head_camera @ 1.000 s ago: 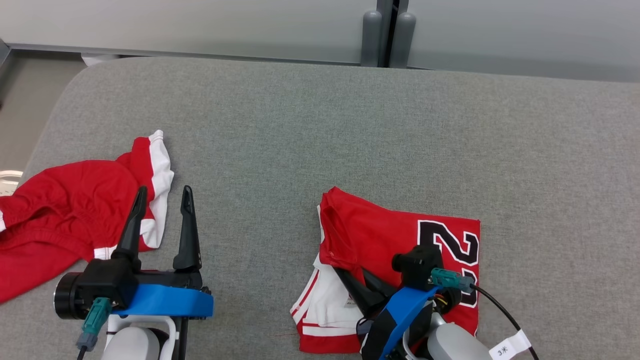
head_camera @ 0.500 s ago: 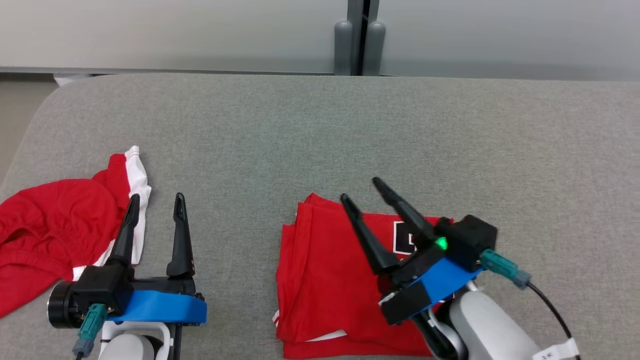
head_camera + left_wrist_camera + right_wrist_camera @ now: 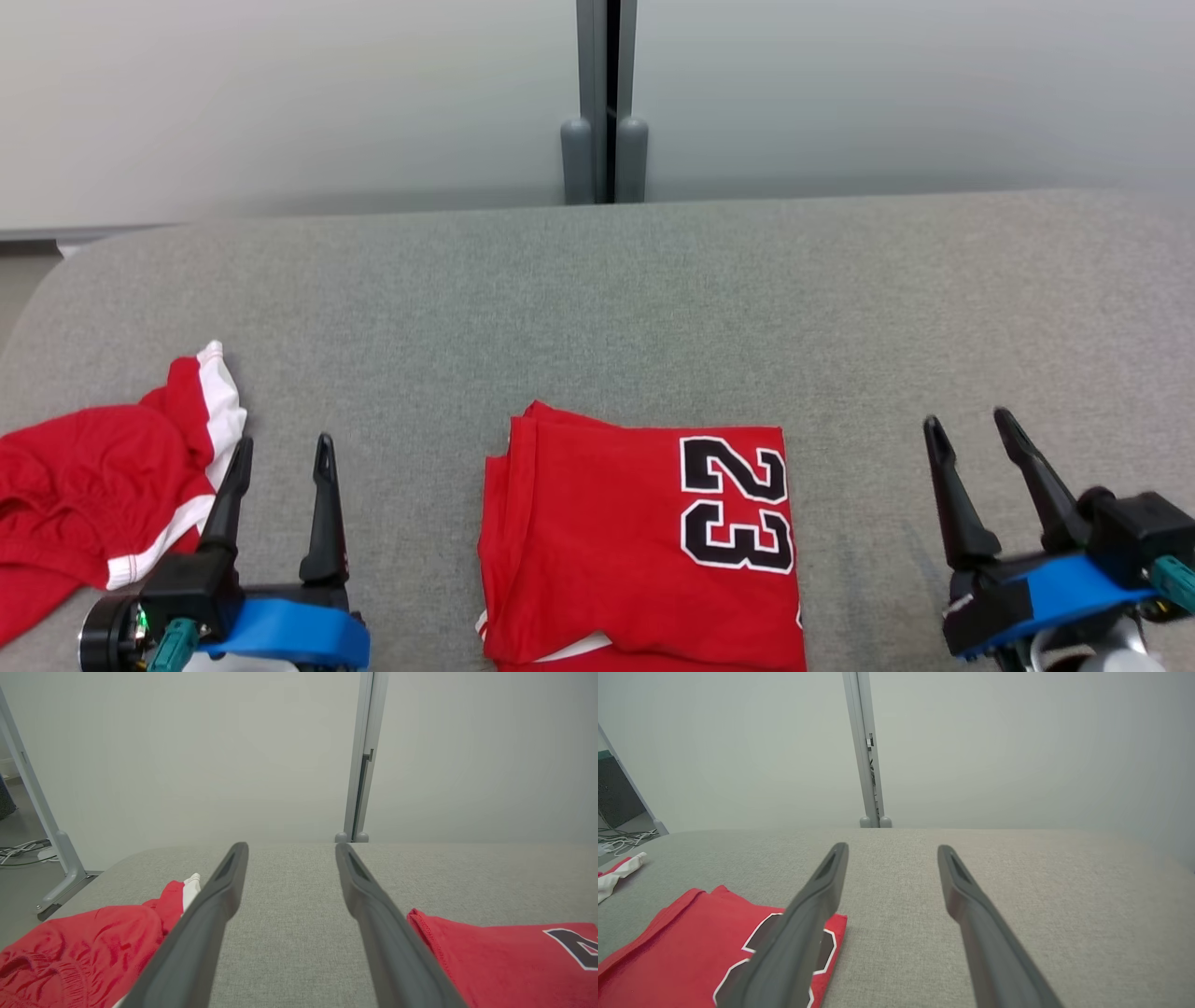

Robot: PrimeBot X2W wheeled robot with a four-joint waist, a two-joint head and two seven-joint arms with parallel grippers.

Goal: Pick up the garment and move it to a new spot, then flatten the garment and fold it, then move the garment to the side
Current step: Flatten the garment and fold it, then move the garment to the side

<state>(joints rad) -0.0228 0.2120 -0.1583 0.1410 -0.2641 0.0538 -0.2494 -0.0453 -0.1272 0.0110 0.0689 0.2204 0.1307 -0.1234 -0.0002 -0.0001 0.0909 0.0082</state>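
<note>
A red garment [image 3: 644, 551] with a black "23" lies folded into a neat rectangle at the front middle of the grey cushioned table [image 3: 597, 308]; its edge shows in the left wrist view [image 3: 504, 961] and right wrist view [image 3: 691, 952]. My left gripper [image 3: 278, 453] stands open to the garment's left, nothing between its fingers. My right gripper [image 3: 971, 425] stands open to the garment's right, apart from it and empty. In each wrist view the two dark fingers [image 3: 205, 924] [image 3: 808, 914] are spread over bare fabric.
A second red garment with white trim [image 3: 103, 495] lies crumpled at the table's left edge, beside my left gripper; it also shows in the left wrist view [image 3: 84, 952]. A grey partition post [image 3: 605, 103] stands behind the table. Floor cables [image 3: 21, 851] lie at far left.
My right gripper opened, let go of the folded garment and moved off it to the right. The head camera tilted up and turned. The left gripper kept its pose.
</note>
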